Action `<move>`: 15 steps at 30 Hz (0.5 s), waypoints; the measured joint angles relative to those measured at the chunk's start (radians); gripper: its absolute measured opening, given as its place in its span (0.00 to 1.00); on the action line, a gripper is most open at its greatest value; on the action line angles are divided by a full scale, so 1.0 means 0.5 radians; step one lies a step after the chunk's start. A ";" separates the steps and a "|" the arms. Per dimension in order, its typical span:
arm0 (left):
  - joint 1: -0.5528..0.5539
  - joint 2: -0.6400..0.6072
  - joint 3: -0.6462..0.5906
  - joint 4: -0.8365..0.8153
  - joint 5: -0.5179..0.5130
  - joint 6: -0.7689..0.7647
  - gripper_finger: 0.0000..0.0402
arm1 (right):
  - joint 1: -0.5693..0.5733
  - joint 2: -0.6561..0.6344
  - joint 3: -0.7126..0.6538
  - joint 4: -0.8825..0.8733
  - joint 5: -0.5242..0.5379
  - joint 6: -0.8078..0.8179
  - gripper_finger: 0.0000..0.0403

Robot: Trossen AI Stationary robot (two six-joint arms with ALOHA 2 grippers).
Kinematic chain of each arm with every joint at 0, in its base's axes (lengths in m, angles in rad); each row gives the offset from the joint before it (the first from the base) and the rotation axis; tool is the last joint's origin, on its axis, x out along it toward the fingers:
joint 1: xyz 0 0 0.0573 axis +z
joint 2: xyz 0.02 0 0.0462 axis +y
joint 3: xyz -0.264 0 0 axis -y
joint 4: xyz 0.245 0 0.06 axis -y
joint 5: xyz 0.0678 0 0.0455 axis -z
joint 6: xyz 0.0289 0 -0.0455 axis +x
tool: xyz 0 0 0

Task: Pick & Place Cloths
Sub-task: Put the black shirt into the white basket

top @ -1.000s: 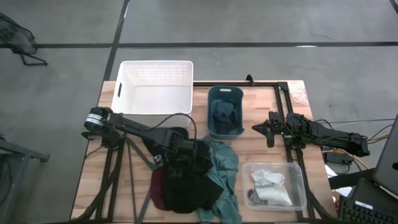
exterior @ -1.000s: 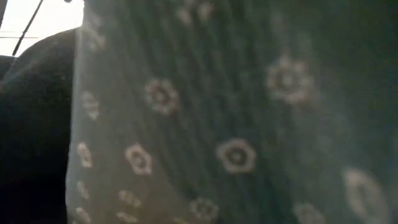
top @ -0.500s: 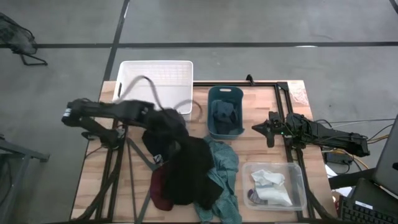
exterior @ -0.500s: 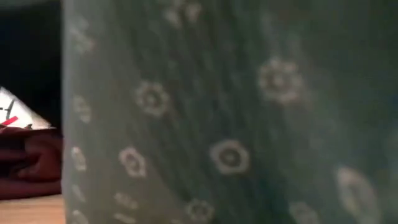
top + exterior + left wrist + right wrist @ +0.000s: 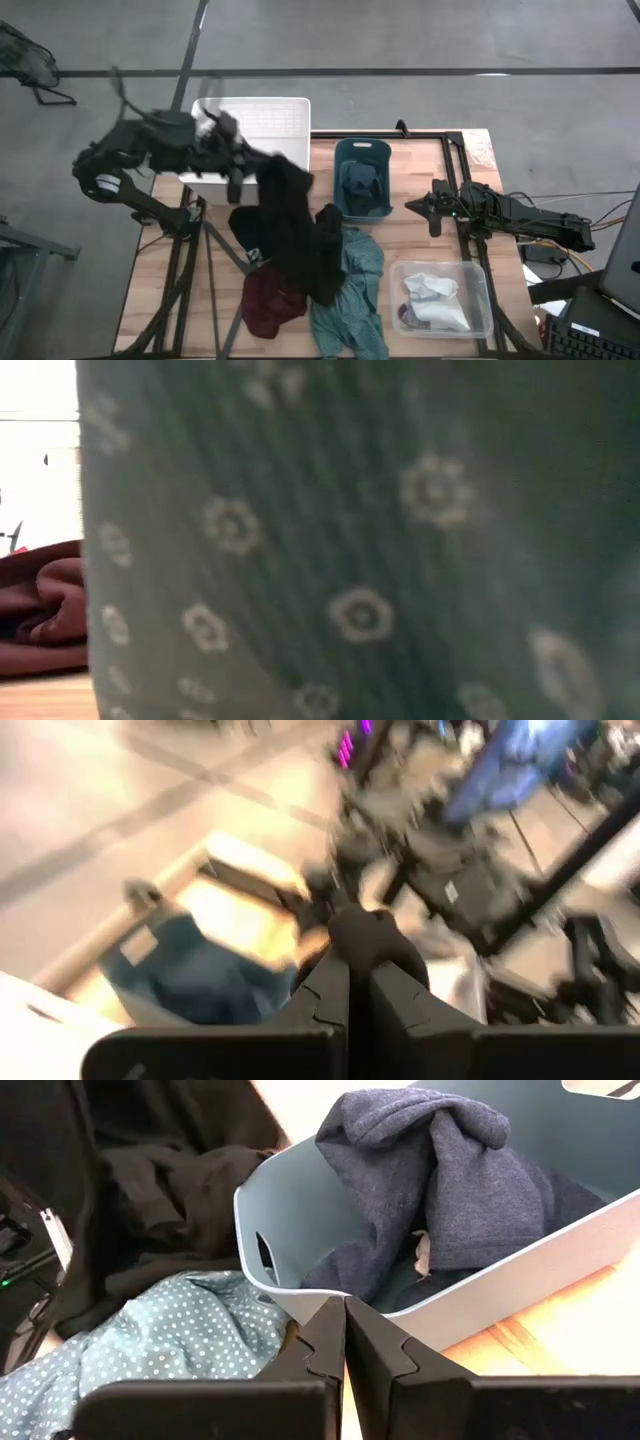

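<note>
A: What's in your bins, front to back?

B: Your clear bin (image 5: 478, 300), lower right, holds white and grey cloths (image 5: 432, 300). Mid-frame, the teal bin (image 5: 340, 160) holds a navy cloth (image 5: 362, 186). The white bin (image 5: 250, 140), upper left, shows nothing inside.

A: And the arms?

B: Your left gripper (image 5: 238, 160) has its fingers clamped on the black cloth (image 5: 300, 240), trailing over the counter (image 5: 420, 240). The right gripper (image 5: 425, 208) waits, fingers together.

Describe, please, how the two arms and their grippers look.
Both arms are dark, slim and jointed, with black cables alongside. The left gripper and right gripper each have two flat, dark fingers with stepped inner edges. No markings are legible.
</note>
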 joint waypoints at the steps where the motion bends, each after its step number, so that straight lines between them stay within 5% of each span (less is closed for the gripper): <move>1: 0.000 0.000 0.070 0.001 -0.076 0.047 0.03 | 0.000 0.000 0.000 0.000 0.000 0.000 0.02; 7: 0.000 0.023 0.464 0.120 -0.492 0.419 0.03 | 0.000 0.000 0.000 0.000 0.000 0.000 0.02; 15: 0.000 0.019 0.652 0.934 -0.660 1.357 0.03 | 0.000 0.000 0.000 0.000 0.000 0.000 0.02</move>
